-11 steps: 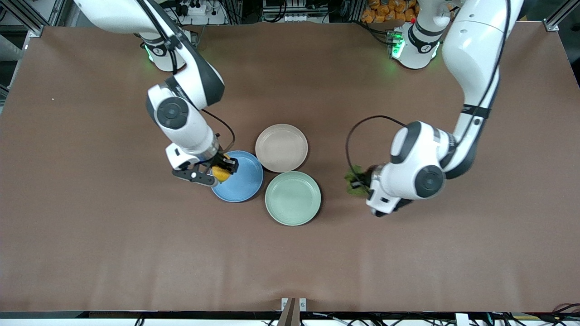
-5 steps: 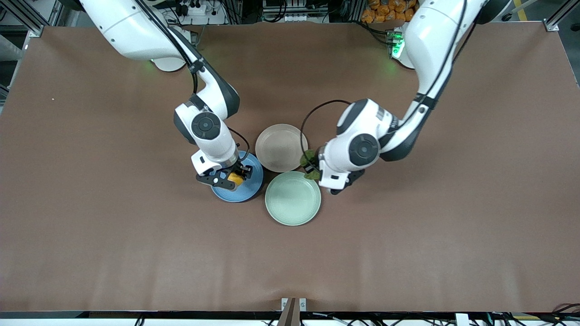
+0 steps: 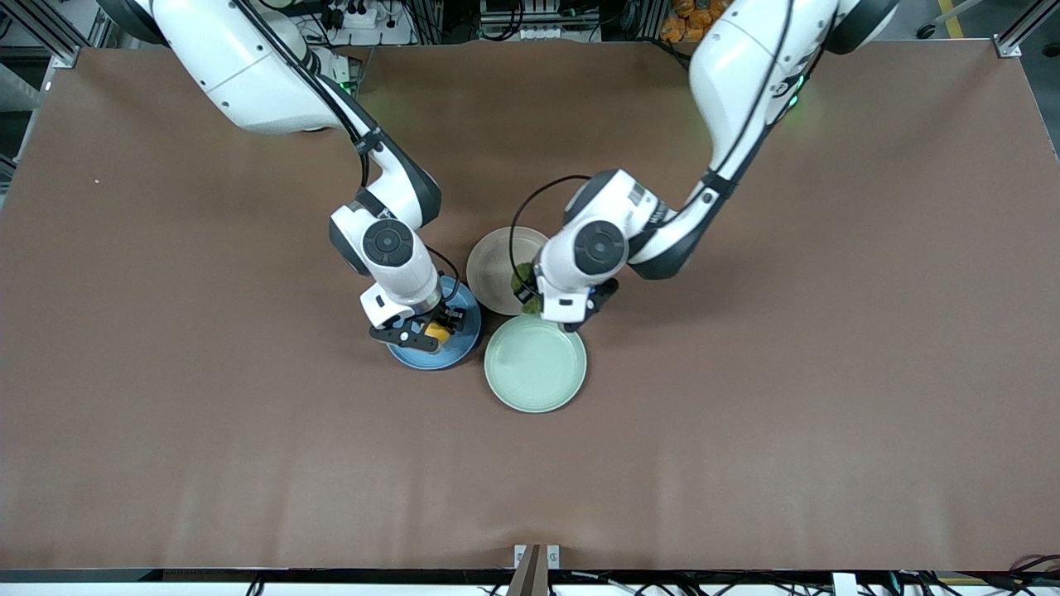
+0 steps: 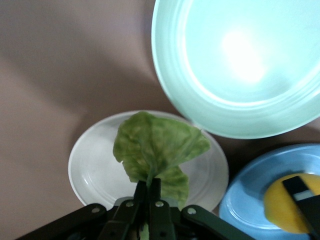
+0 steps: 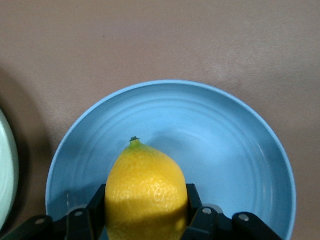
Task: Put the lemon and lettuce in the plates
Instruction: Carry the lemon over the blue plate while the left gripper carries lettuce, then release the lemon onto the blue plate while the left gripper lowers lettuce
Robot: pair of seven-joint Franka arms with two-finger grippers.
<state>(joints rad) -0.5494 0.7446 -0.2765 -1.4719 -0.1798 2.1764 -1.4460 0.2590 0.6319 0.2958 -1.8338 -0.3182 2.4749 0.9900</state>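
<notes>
My right gripper (image 3: 432,330) is shut on the yellow lemon (image 3: 436,331) and holds it low over the blue plate (image 3: 461,341). In the right wrist view the lemon (image 5: 145,192) sits between the fingers above the blue plate (image 5: 225,145). My left gripper (image 3: 530,291) is shut on the stem of the green lettuce (image 3: 524,284) and holds it over the beige-pink plate (image 3: 493,257). In the left wrist view the lettuce leaf (image 4: 157,147) hangs over the beige-pink plate (image 4: 92,167), with the left gripper (image 4: 148,187) pinching its stem.
A mint-green plate (image 3: 535,362) lies beside the blue plate, nearer the front camera than the beige-pink plate. It shows in the left wrist view (image 4: 240,65). The brown table (image 3: 745,414) spreads wide around the three plates.
My left arm has swung from the left arm's end of the table toward the plates, carrying the lettuce over the beige-pink plate. My right gripper has moved farther over the blue plate with the lemon.
</notes>
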